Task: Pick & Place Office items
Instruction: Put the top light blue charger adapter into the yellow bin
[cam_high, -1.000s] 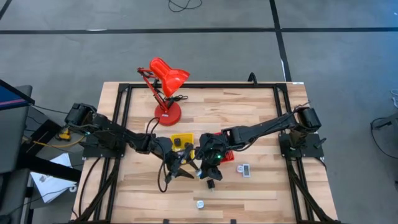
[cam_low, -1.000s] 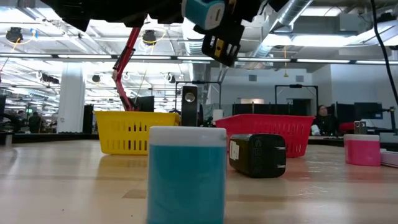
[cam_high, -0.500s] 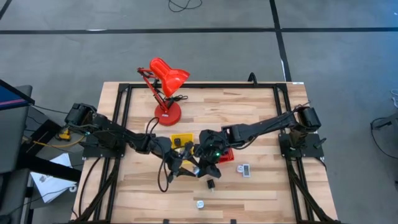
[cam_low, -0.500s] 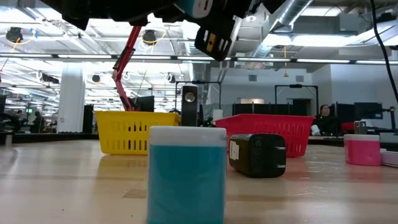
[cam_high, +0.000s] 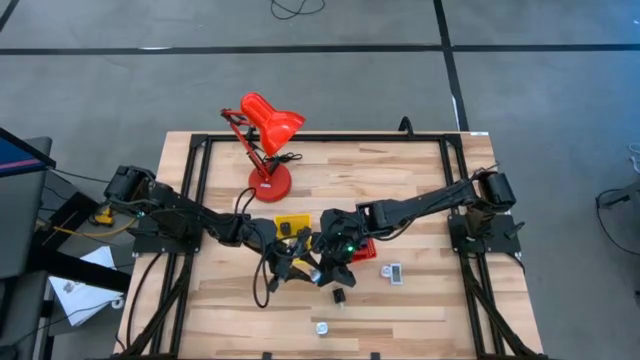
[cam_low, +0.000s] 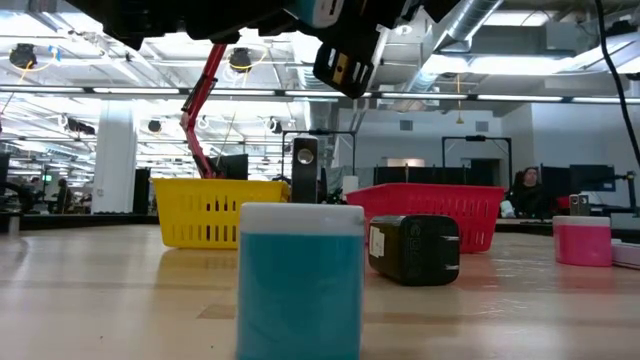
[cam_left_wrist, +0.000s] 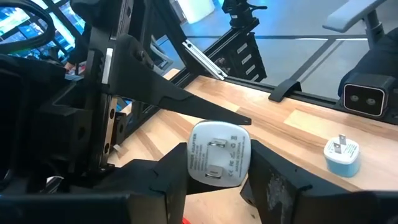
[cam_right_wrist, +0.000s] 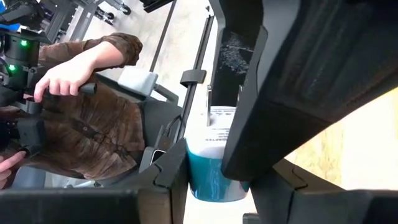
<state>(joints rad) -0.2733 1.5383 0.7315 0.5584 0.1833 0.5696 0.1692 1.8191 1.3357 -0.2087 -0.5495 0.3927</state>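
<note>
From above, my two pincers meet over the middle of the table and hide each other's tips. My left pincer (cam_left_wrist: 217, 180) is clamped on a white plug adapter (cam_left_wrist: 219, 153), prongs facing my wrist camera; that grip shows in no other view. Ahead of it a small blue-and-white adapter (cam_left_wrist: 342, 155) stands on the wood, apart from me. My right pincer (cam_right_wrist: 211, 180) grips a teal and white adapter (cam_right_wrist: 214, 168); a person's hand (cam_right_wrist: 65, 74) on a control handle shows beyond it. Level with the table, a teal block (cam_low: 300, 280) sits close to the lens and blocks much of the view; behind it lie a black charger (cam_low: 415, 248), a yellow basket (cam_low: 215, 210), a red basket (cam_low: 430, 205) and a pink piece (cam_low: 583, 240). The red lamp (cam_high: 265, 135) stands well behind both pincers.
</note>
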